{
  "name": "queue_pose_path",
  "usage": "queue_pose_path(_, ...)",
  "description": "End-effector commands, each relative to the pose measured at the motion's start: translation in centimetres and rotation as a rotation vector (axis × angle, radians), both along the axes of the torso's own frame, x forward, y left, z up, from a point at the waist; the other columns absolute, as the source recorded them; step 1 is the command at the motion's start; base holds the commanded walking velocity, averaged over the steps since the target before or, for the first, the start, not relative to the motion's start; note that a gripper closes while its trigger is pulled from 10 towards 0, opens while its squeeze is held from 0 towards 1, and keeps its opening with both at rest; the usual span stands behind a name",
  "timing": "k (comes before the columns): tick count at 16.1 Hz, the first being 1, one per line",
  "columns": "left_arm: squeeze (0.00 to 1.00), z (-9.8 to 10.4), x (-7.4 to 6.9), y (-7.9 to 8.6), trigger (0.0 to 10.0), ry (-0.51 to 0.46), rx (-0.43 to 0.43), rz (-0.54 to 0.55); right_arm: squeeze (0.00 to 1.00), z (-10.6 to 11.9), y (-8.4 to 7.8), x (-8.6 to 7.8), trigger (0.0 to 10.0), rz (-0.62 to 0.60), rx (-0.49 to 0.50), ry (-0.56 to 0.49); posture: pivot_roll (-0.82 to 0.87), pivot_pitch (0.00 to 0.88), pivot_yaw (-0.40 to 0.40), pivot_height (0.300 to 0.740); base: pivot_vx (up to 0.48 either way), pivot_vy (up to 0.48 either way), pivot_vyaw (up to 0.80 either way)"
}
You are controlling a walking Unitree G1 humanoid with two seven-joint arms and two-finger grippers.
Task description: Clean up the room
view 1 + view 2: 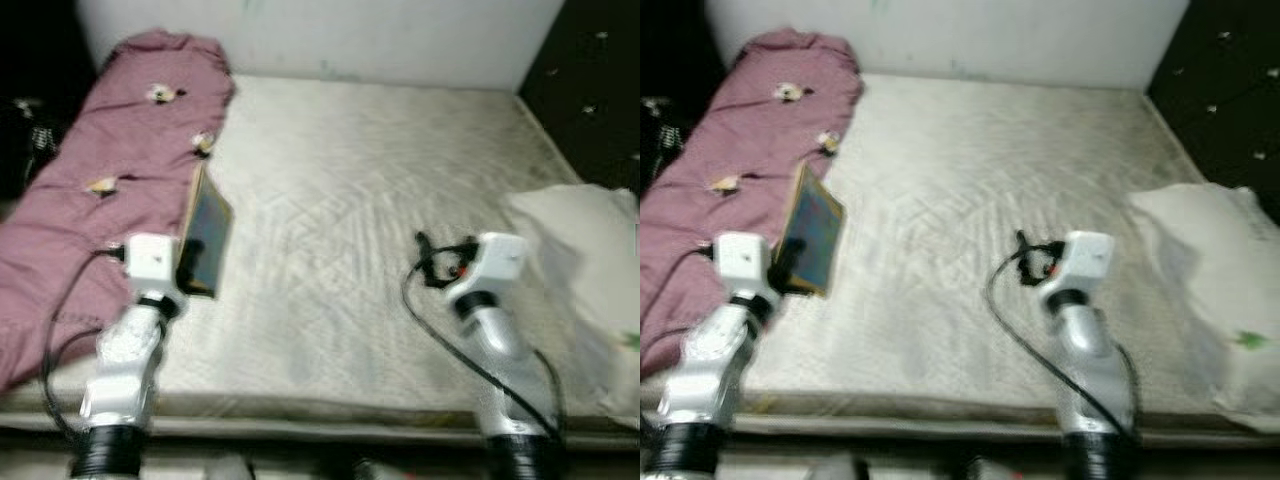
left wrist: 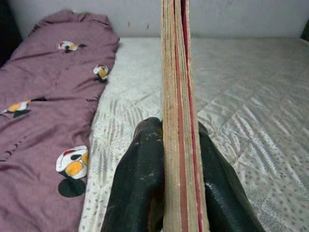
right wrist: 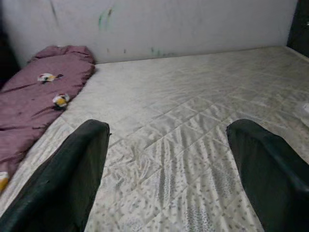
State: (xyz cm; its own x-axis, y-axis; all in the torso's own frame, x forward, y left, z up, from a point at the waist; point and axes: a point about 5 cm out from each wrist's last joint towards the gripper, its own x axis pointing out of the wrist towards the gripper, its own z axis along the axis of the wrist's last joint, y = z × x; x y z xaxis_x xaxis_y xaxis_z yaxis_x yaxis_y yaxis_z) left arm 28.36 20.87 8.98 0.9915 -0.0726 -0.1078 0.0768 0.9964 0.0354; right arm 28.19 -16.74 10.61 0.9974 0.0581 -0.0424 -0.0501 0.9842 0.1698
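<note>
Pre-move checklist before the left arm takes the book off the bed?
1. Left gripper shut on the book: ok, fingers press both covers.
2. Book lifted off the mattress: ok, held on edge above it.
3. Book apart from the maroon quilt: ok, quilt lies beside it.
4. Right gripper free: ok, open over bare mattress.
5. White pillow out of the way: ok, at the bed's right edge.
6. Drop-off spot: cannot tell.
</note>
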Motion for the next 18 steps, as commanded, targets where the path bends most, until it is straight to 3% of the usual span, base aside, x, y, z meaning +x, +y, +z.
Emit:
queue_pose_path(1, 0.00, 0.88, 0.38, -0.36, 10.0, -0.045, -0.006, -0.008, 0.00, 0.30, -0.83, 0.02, 10.0, -0.027, -0.016, -0.009, -0.03, 0.000, -0.006, 0.740, 0.000, -0.296, 0.00)
queue_pose_path(11, 0.00, 0.85, 0.51, -0.50, 10.0, -0.046, -0.007, -0.008, 0.00, 0.23, -1.09, 0.05, 10.0, -0.025, -0.040, -0.007, -0.03, 0.000, -0.011, 0.740, 0.000, -0.292, 0.00)
queue_pose_path(18, 0.00, 0.66, 0.51, -0.71, 10.0, -0.047, -0.027, -0.006, 0.00, 0.14, -1.23, -0.16, 10.0, -0.026, -0.050, -0.004, -0.04, 0.000, -0.009, 0.740, 0.000, 0.000, 0.00)
